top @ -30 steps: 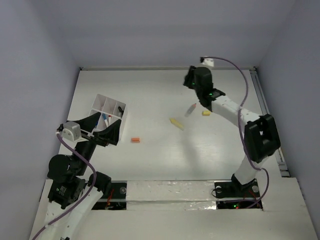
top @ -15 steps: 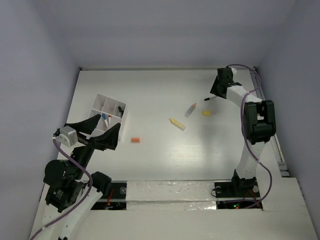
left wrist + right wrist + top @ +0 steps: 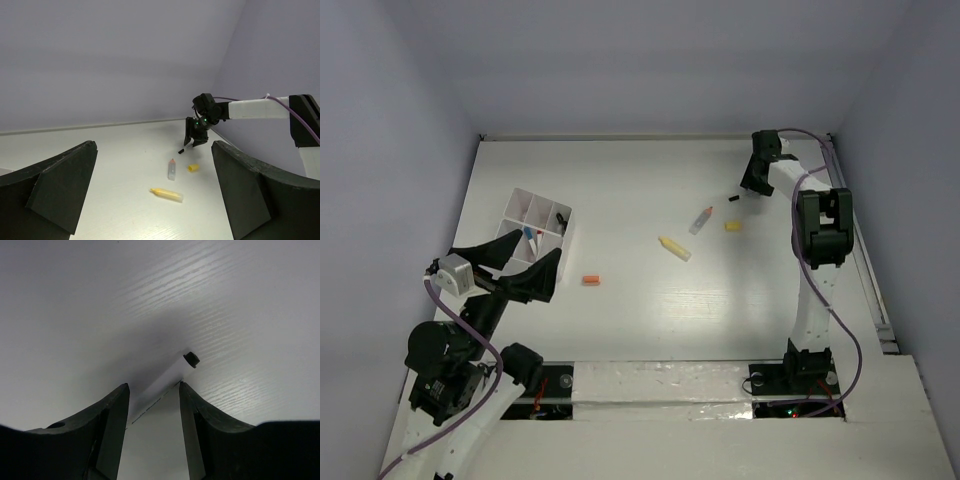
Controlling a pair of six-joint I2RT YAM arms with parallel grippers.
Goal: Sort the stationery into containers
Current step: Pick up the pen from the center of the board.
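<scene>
Currently my R gripper (image 3: 752, 188) is closing around a thin white pen w/ a small black cap (image 3: 165, 387), well apart from the white plastic compartment box (image 3: 519, 200), far off to its right. L gripper (image 3: 515, 262) hangs just on the near side of that box, jaws wide apart, nothing btwn them. Yellow crayon-like stick (image 3: 673, 247), small clear tube (image 3: 701, 220), yellow bit (image 3: 732, 226) and orange bit (image 3: 590, 280) lie on the white table (image 3: 620, 170), right of the box.

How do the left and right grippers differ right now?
The left gripper stands wide open and empty; the right gripper is half open around a thin white pen with a black cap. The left gripper sits at the near left by the white box; the right gripper is at the far right of the table. Shared: both have black two-finger jaws.
</scene>
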